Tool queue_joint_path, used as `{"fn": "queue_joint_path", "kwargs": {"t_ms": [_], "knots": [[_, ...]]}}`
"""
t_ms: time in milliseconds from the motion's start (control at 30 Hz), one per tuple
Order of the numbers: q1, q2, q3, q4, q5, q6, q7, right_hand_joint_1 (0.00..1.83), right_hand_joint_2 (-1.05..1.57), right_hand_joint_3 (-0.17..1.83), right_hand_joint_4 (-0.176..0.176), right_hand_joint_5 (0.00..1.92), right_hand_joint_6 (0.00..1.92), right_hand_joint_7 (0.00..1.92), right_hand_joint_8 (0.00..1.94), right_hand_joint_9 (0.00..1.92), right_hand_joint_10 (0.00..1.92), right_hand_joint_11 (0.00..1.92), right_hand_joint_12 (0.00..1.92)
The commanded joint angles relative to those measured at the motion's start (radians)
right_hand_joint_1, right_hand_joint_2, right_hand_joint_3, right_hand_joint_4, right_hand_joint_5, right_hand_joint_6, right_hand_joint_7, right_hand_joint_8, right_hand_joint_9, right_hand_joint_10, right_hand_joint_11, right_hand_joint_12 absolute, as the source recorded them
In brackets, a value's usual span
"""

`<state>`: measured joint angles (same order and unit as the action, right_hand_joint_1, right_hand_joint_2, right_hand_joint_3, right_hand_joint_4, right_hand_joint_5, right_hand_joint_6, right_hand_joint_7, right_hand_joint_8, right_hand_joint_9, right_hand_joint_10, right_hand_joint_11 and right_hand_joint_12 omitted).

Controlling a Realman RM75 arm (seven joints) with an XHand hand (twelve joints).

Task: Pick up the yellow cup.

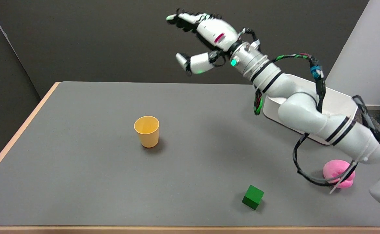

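The yellow cup (146,131) stands upright on the grey bench (79,169), a bit left of the middle, with its open top facing up. Nothing touches it. The right hand (203,40) is high in the air, up and to the right of the cup and well apart from it. Its fingers are spread wide and it holds nothing. A green block (252,196) sits near the front edge of the bench. A pink thing (338,174) lies at the right, partly behind the white arm (307,110). A white tray (336,100) sits behind the arm
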<state>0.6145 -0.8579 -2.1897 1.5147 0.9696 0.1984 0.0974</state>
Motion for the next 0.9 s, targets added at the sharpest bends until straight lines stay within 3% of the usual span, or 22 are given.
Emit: {"fn": "queue_joint_path", "kwargs": {"t_ms": [33, 500, 900], "knots": [[-0.230, -0.064, -0.020, 0.259, 0.018, -0.073, -0.246, 0.71, 0.69, 0.99, 0.091, 0.18, 0.42, 0.33, 0.38, 0.30, 0.71, 0.20, 1.27], [-0.232, -0.208, -0.112, 0.122, 0.023, -0.125, -0.316, 0.76, 0.68, 0.98, 0.088, 0.17, 0.40, 0.30, 0.35, 0.27, 0.68, 0.18, 1.25], [-0.117, -0.288, -0.171, -0.022, 0.102, -0.116, -0.413, 0.77, 0.68, 0.99, 0.086, 0.18, 0.42, 0.28, 0.32, 0.25, 0.66, 0.16, 1.23]]}}
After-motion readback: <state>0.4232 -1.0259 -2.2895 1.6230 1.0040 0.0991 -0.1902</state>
